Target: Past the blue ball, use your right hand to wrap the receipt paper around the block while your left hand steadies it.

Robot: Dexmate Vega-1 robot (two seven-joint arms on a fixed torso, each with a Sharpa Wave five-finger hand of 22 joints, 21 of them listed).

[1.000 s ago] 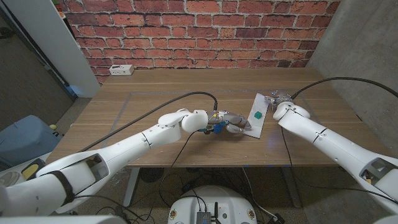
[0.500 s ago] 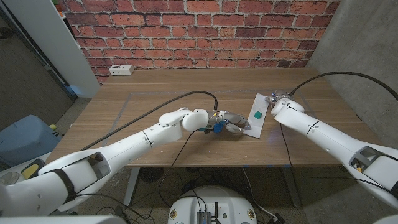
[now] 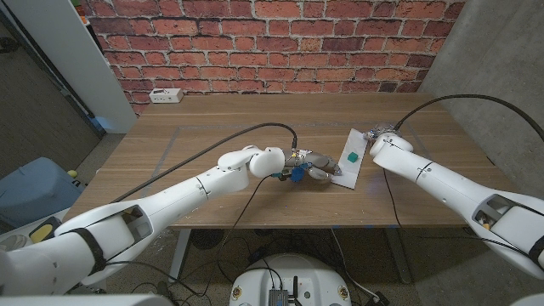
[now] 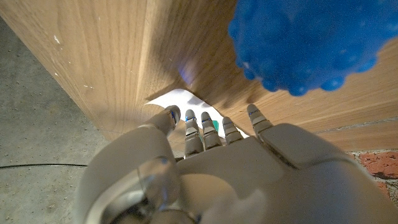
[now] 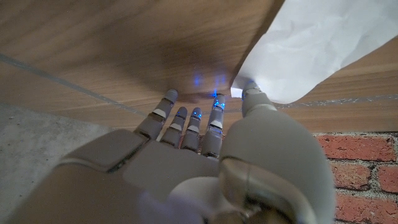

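A white strip of receipt paper lies on the wooden table, right of centre, with a small green block on it. A knobbly blue ball sits under my left wrist, just left of the strip's near end. My left hand reaches past the ball with its fingers stretched to the paper's near end, short of the block. The left wrist view shows the ball, the paper and a sliver of the block. My right hand is at the strip's far end, fingers spread, with its thumb tip at a corner of the paper.
A small white box lies at the table's back left. A black cable runs along my left arm, another arcs to my right wrist. The brick wall stands behind the table. A blue bin is on the floor, left.
My right hand has shifted slightly left and farther, closer to the paper's far end. The left hand, ball and block stay where they were.
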